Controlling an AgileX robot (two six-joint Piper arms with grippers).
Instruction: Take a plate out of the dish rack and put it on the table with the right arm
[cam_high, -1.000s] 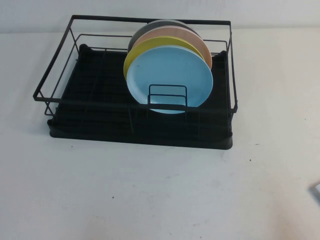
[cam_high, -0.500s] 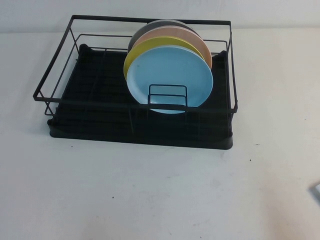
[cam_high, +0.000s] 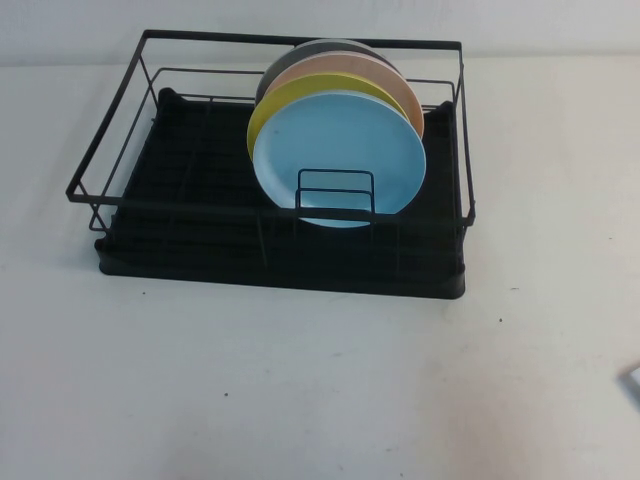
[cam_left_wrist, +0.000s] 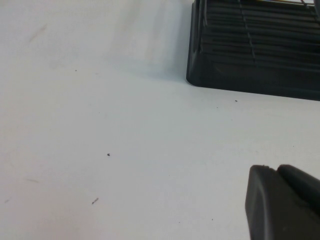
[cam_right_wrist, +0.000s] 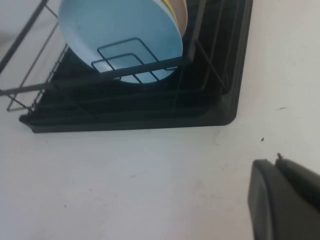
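Note:
The light blue plate (cam_high: 340, 160) stands upright at the front of a row of plates in the black wire dish rack (cam_high: 280, 272) on the white table (cam_high: 300, 390). It also shows in the right wrist view (cam_right_wrist: 120, 30), behind a low wire divider. My right gripper (cam_right_wrist: 275, 161) is shut and empty, low over the table, off the rack's near right corner (cam_right_wrist: 220, 112). My left gripper (cam_left_wrist: 274, 169) is shut and empty over bare table, off the rack's base corner (cam_left_wrist: 240, 75). Neither gripper shows in the high view.
Behind the blue plate stand a yellow plate (cam_high: 262, 118), a pink plate (cam_high: 405, 90) and a dark plate (cam_high: 288, 58). The left half of the rack holds no dishes. A small grey part (cam_high: 633, 382) shows at the right edge of the high view.

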